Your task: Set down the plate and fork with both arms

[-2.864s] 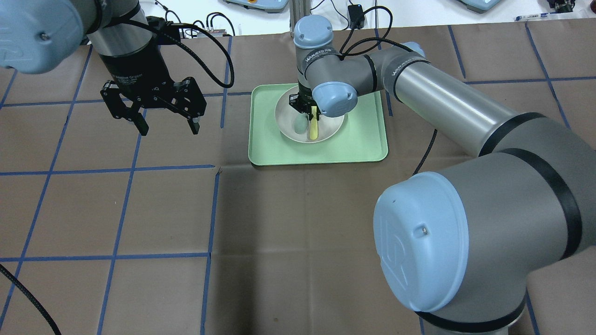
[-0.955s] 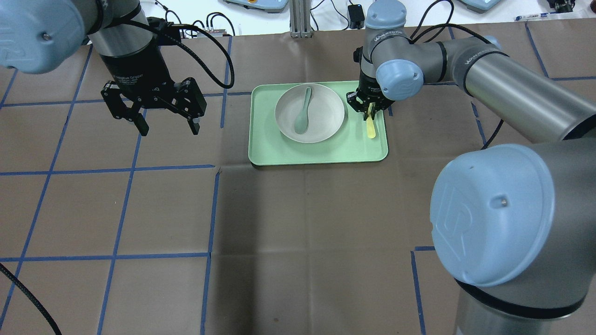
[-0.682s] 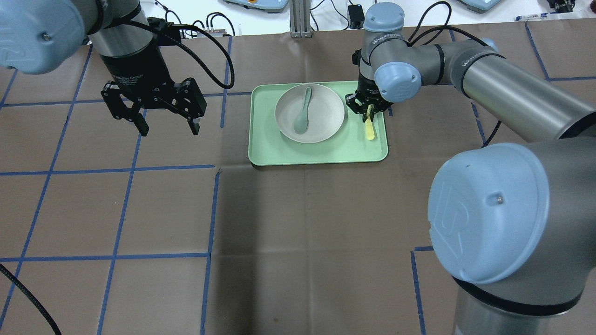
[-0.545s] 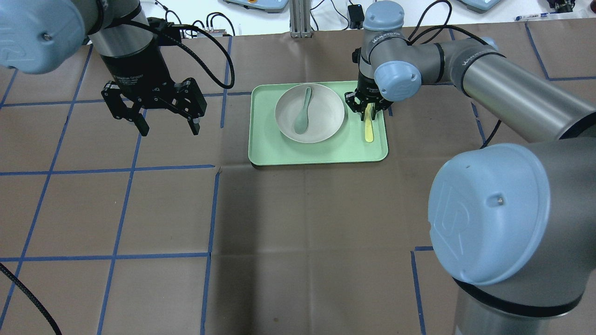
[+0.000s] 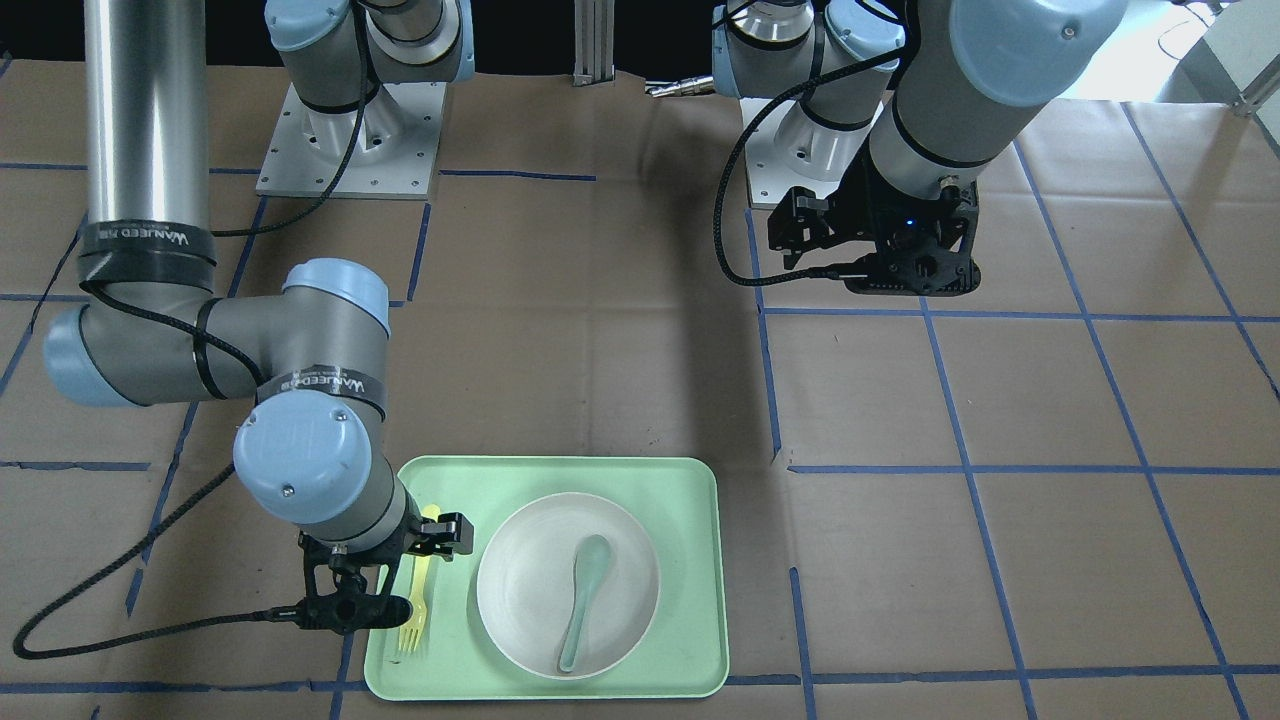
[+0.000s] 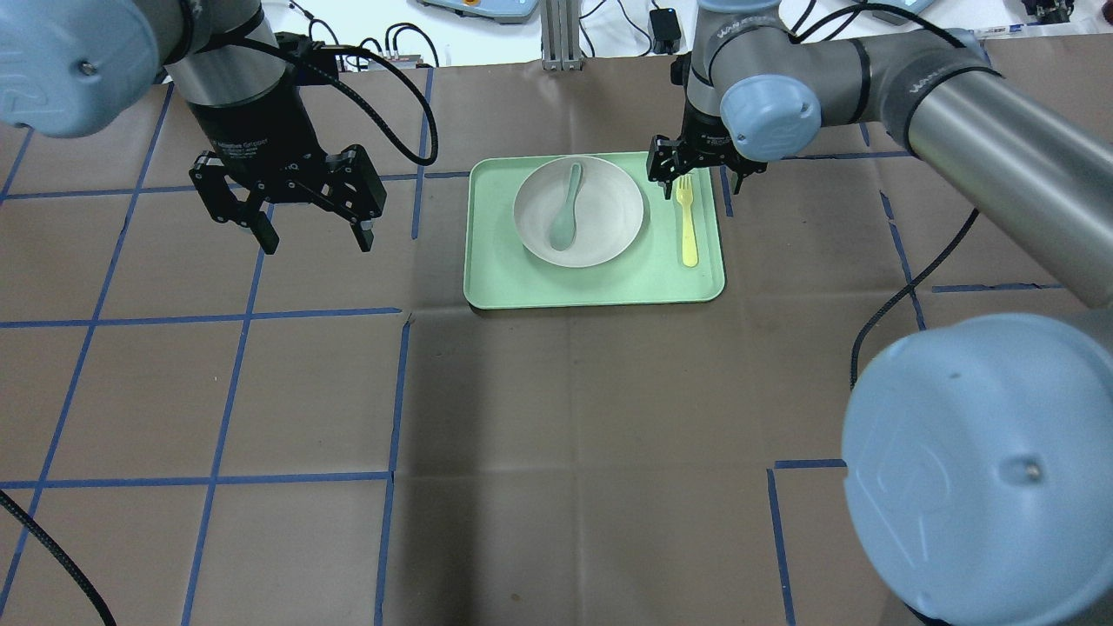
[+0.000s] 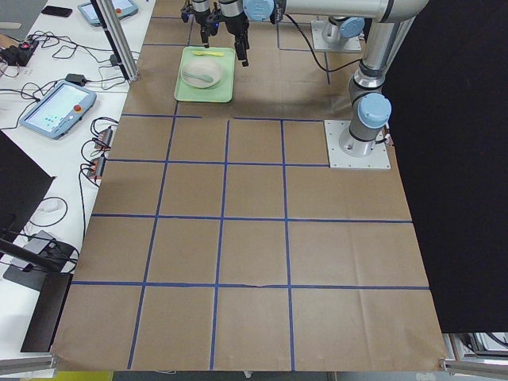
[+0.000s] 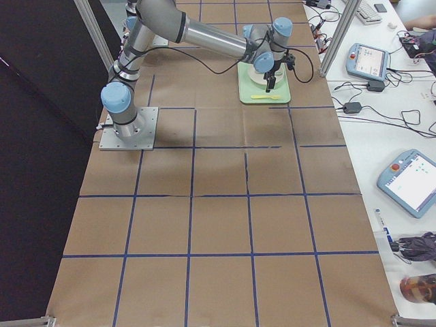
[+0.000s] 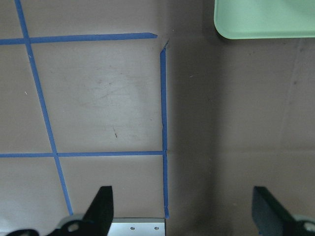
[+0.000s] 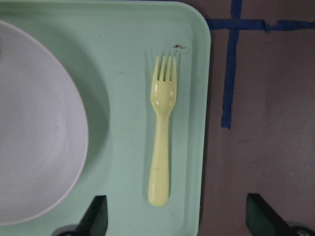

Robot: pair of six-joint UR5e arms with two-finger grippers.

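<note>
The off-white plate [image 6: 611,209] sits in the middle of the light-green tray [image 6: 487,280]; it also shows in the front view [image 5: 515,590] and the right wrist view [image 10: 34,128]. The pale-yellow fork [image 6: 688,223] lies flat on the tray to the right of the plate, tines toward the far edge, clear in the right wrist view [image 10: 161,147] and the front view [image 5: 413,595]. My right gripper [image 6: 703,176] hangs open and empty just above the fork's tine end. My left gripper [image 6: 315,236] is open and empty above the bare table, left of the tray.
A grey-green spoon [image 6: 565,211] lies in the plate. The tray's near corner [image 9: 266,19] shows in the left wrist view. Blue tape lines cross the brown table cover. Teach pendants [image 7: 51,107] and cables lie on the side benches.
My right gripper carried the fork from the plate to the tray's right side, laid it down, opened and lifted away. The left arm has not moved.
</note>
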